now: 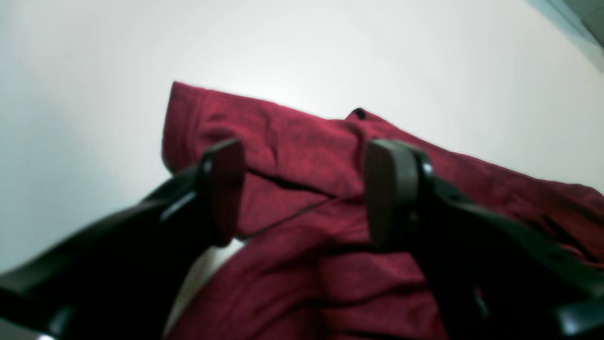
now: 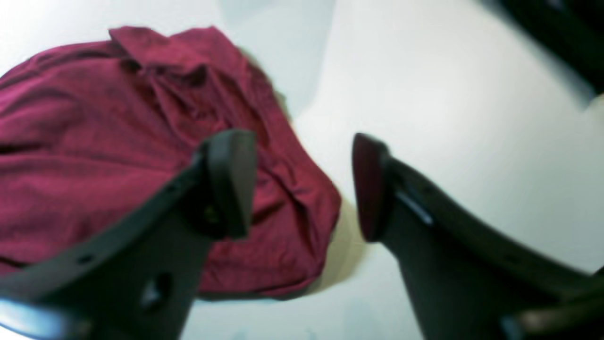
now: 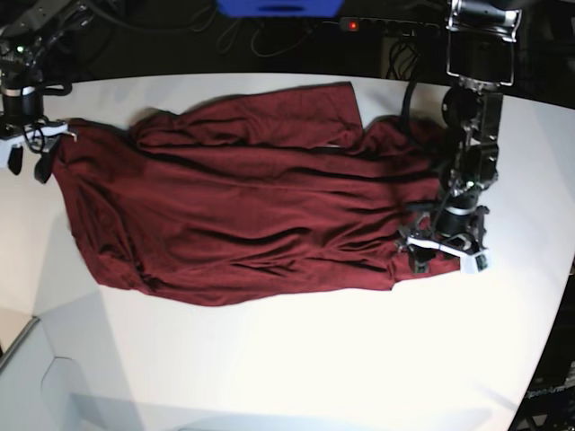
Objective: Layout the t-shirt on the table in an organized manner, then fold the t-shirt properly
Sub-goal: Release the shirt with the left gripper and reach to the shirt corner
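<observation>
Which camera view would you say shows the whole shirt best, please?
The base view: the shirt lies spread out on the white table, its full outline visible. The left wrist view shows one blurred section; the right wrist view shows one crumpled end.

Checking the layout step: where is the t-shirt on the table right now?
In the base view the t-shirt lies spread, wrinkled, across the table, nearer its far edge, between the right hand and the left hand.

Matt, creased maroon cloth t-shirt (image 3: 243,215) on a smooth white table (image 3: 296,359).
</observation>
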`<action>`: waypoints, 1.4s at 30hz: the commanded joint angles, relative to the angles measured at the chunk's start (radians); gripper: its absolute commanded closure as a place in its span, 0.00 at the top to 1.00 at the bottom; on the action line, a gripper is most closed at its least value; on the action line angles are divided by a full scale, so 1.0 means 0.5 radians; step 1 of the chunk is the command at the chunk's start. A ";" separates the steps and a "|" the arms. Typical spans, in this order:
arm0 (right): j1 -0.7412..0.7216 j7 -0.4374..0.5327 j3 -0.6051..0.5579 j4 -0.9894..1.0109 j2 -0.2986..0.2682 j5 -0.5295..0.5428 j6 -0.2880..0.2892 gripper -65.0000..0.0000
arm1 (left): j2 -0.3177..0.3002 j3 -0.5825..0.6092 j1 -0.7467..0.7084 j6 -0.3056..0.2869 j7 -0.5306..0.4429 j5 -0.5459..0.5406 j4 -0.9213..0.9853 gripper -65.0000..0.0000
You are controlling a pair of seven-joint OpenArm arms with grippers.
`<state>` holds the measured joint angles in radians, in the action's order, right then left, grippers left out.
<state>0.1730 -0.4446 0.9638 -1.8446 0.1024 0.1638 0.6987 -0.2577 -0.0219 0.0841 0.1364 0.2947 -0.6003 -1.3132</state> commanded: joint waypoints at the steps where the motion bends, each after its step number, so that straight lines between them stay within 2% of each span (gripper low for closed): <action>1: -0.007 0.047 0.007 -0.047 -0.016 0.036 -0.001 0.56 | -0.045 -0.047 0.033 0.005 -0.054 0.005 -0.020 0.65; 7: -0.007 0.047 -0.005 -0.047 -0.010 0.036 -0.001 0.57 | -0.032 -0.219 0.060 0.005 -0.057 0.021 0.173 0.66; 12: -0.019 0.044 -0.008 -0.041 -0.010 0.036 -0.001 0.57 | -0.023 -0.209 0.180 0.005 -0.057 0.021 0.379 0.66; 18: -0.016 0.044 -0.008 -0.038 -0.010 0.036 -0.001 0.57 | 0.044 -0.206 0.324 0.005 -0.057 0.021 0.615 0.66; 20: -0.013 0.044 -0.008 -0.038 -0.010 0.033 -0.001 0.57 | 0.047 -0.133 0.376 0.005 -0.057 0.021 0.704 0.65; 22: -0.010 0.044 -0.008 -0.038 -0.010 0.033 -0.001 0.57 | 0.047 -0.041 0.422 0.005 -0.060 0.021 0.787 0.58; 26: -0.010 0.044 -0.002 -0.038 -0.016 0.030 -0.001 0.57 | 0.044 0.027 0.447 -0.013 -0.094 0.021 0.836 0.35; 29: -0.010 0.044 -0.005 -0.035 -0.019 0.030 -0.001 0.57 | 0.044 0.030 0.444 -0.152 -0.241 0.018 0.771 0.29; 32: -0.010 0.044 -0.008 -0.035 -0.019 0.027 -0.001 0.57 | 0.044 0.018 0.456 -0.182 -0.275 0.011 0.682 0.20; 35: -0.010 0.044 -0.008 -0.035 -0.013 0.027 -0.001 0.57 | 0.044 0.018 0.518 -0.182 -0.275 0.021 0.550 0.00; 42: -0.010 0.044 -0.011 -0.035 -0.019 0.027 -0.001 0.57 | 0.057 0.027 0.778 -0.179 -0.284 0.011 0.590 0.00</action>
<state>0.1699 -0.4484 0.9550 -1.8458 0.1020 0.1616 0.6987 -0.2234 -0.0063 0.4358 0.0517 0.1757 -0.5980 -1.0065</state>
